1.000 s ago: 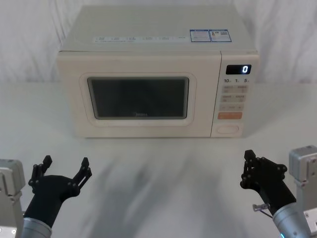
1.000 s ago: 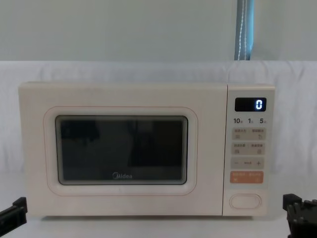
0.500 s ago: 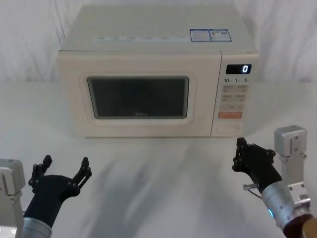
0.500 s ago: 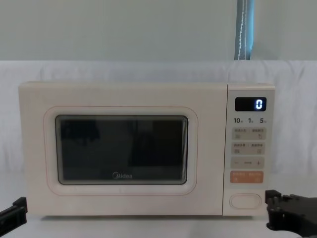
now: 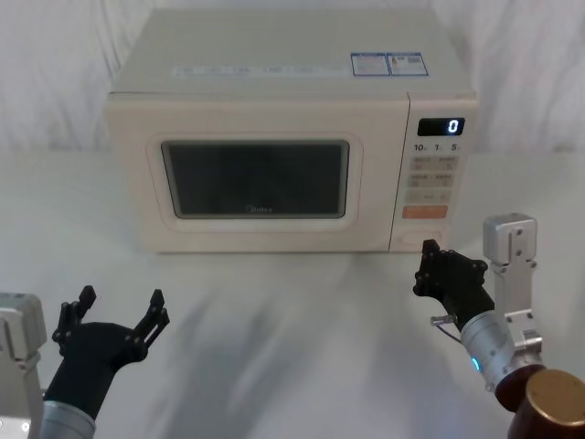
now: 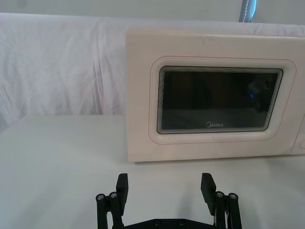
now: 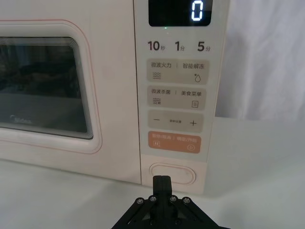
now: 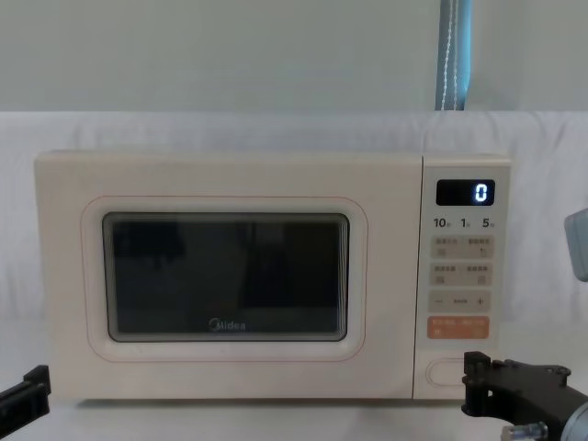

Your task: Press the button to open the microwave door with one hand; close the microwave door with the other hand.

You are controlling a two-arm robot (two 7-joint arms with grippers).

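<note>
right hand [image 7: 162,182] pinched closed just before the button [image 7: 172,173]; left hand [image 5: 114,312] spread wide.

White bench [image 5: 274,311], surface plain, soft shadows across it. Wrinkled white fabric backdrop [image 6: 57,62] hangs behind, meeting the bench at a low fold. Above it a pale grey-green wall [image 8: 230,55] with a vertical blue-grey strip [image 8: 453,55]; lighting even, diffuse.
</note>
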